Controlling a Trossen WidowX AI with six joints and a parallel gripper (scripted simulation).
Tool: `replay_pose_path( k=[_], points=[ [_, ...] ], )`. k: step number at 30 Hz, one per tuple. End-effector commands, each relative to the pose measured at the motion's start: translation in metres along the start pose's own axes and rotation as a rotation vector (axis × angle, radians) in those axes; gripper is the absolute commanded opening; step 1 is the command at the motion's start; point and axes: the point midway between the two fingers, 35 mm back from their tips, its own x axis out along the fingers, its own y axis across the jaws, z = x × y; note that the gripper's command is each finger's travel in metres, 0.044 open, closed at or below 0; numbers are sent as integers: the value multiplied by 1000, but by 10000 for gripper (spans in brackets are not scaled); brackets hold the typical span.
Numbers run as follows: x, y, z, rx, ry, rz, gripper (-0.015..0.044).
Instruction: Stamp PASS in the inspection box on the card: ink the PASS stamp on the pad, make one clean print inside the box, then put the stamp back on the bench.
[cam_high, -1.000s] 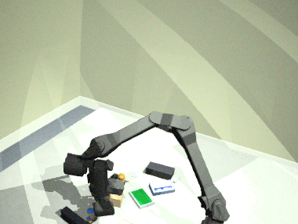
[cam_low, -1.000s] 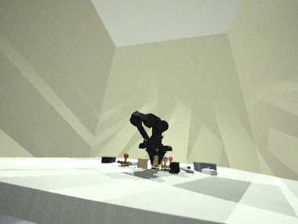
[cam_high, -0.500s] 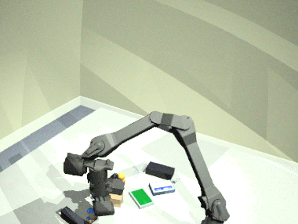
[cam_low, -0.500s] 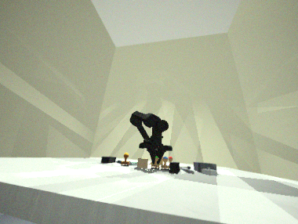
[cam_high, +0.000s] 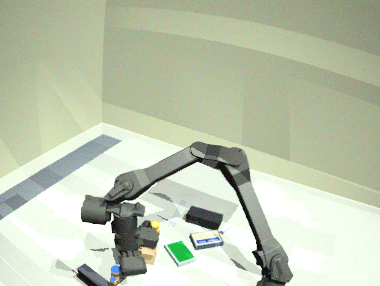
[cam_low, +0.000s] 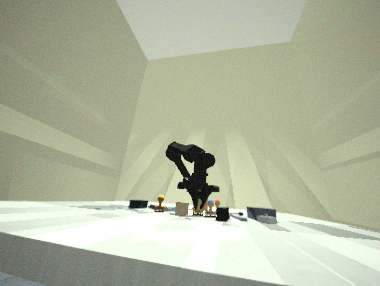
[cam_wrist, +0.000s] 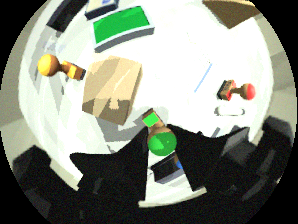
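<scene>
My gripper (cam_low: 199, 206) (cam_wrist: 157, 128) is low at the bench, shut on the green-knobbed stamp (cam_low: 199, 201) (cam_wrist: 162, 143). The stamp has a green mark on its base and appears upright between the fingers; the arm hides it in the top view. No stamp's lettering can be read. The green ink pad (cam_high: 180, 252) (cam_wrist: 121, 25) lies beyond the tan block. The card is washed out by glare; only a thin blue line (cam_wrist: 203, 77) shows on the white surface in the wrist view, and I cannot make out the inspection box.
The tan block (cam_high: 148, 255) (cam_low: 182, 209) (cam_wrist: 112, 90) stands close to the held stamp. A yellow-knobbed stamp (cam_low: 160, 202) (cam_wrist: 48, 65) and a red-knobbed stamp (cam_low: 217, 203) (cam_wrist: 248, 91) stand on either side. A blue-knobbed stamp (cam_high: 115, 271) and a dark block (cam_high: 93, 276) are nearby.
</scene>
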Motion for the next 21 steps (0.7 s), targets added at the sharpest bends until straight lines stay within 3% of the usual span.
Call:
replay_pose_path(
  k=[1, 21],
  points=[
    [-4, 1, -2, 6, 7, 2, 0],
    [-14, 1, -3, 5, 8, 0, 0]
  ],
)
